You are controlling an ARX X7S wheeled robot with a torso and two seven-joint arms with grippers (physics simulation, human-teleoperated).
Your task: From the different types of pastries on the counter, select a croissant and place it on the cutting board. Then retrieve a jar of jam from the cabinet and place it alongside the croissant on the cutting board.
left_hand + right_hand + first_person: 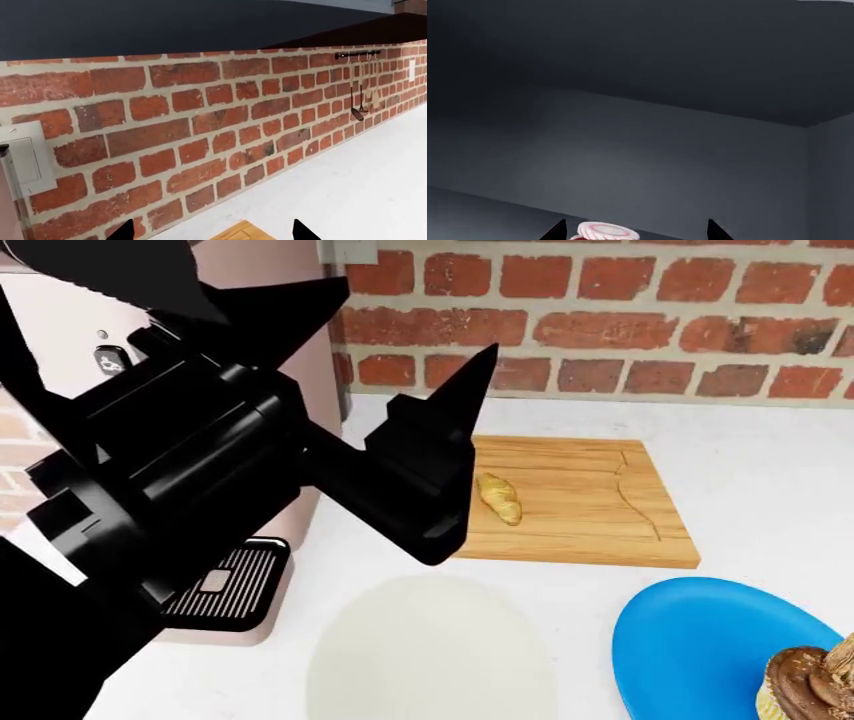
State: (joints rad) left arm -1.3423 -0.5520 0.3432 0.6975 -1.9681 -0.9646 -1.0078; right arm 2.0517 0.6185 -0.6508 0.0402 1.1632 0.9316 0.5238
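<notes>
Left arm: black, bulky, raised close to the head camera, reaching diagonally toward the worktop's back edge. Left tool [447, 455]: two pointed black fingers [470, 380] spread apart, nothing between them; in its wrist view only the two tips show, well separated. Right tool [635, 231]: absent from the head view; its wrist view shows two dark tips apart, unclosed.

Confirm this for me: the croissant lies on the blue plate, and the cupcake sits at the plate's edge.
Not quite. In the head view the croissant lies on the wooden cutting board, not the blue plate. The cupcake does sit at that plate's edge.
</notes>
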